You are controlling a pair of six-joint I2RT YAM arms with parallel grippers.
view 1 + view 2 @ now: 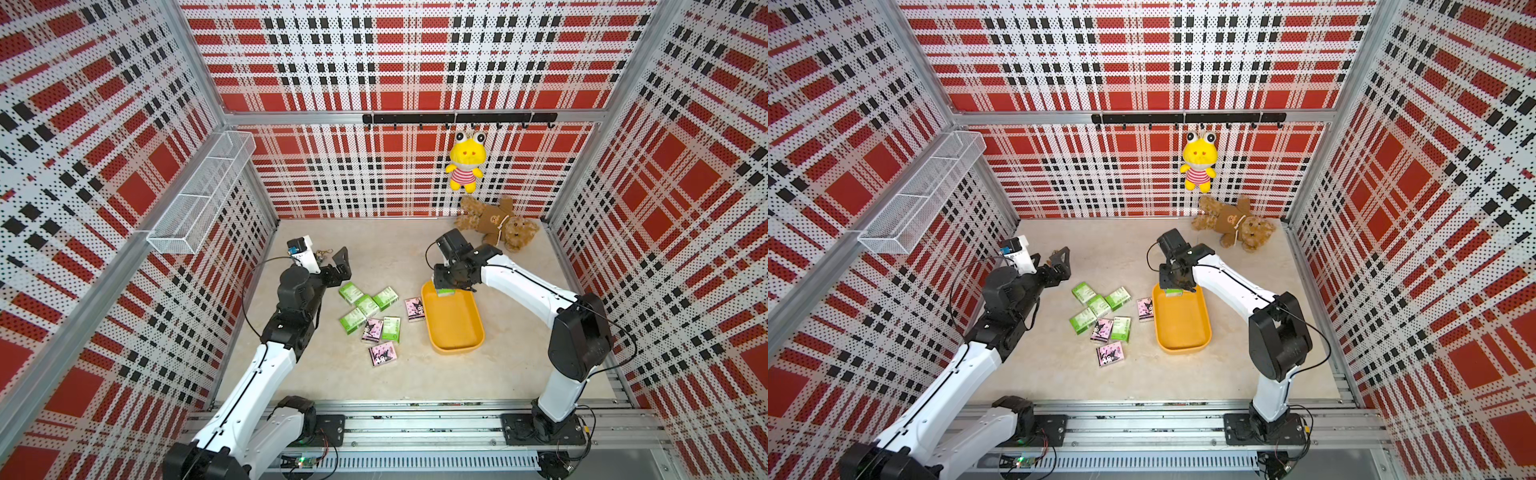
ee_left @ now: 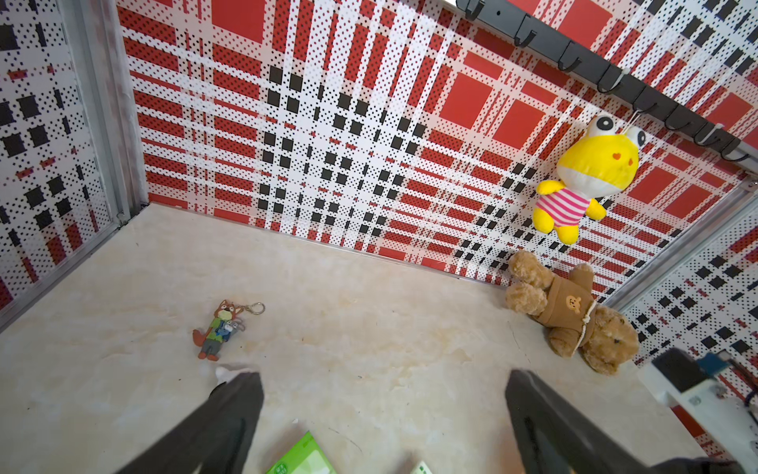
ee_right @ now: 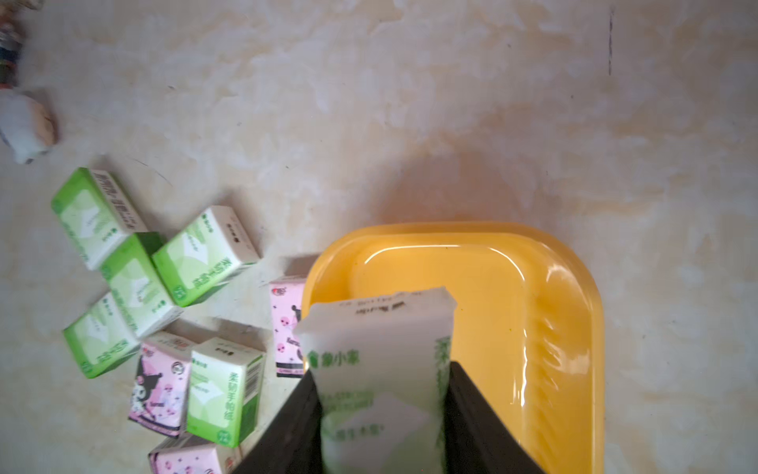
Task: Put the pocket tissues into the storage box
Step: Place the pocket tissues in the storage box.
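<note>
The pocket tissues (image 1: 366,305) are small flat rectangular packets. Five bright green-and-white ones and three pink ones with a black cartoon figure lie in a loose cluster on the pale marbled surface (image 1: 374,249). They are just beside the storage box (image 1: 455,348), a shallow, glossy yellow-orange tray with rounded corners. The held packet (image 3: 377,349), a sixth green-and-white one, is pinched at its sides between the dark fingers of the right end effector (image 3: 381,385). The end effector is partly closed on it, over the end of the box farthest from the arm bases. Whether the packet touches the box floor cannot be told. In both top views the end effector covers nearly all of it, leaving a green sliver. In the soft right wrist view the packet's print is blurred and its lower end is cut off. The left end effector (image 2: 381,385) is spread wide and holds nothing, with only the corners of two packets showing at the picture's edge.
</note>
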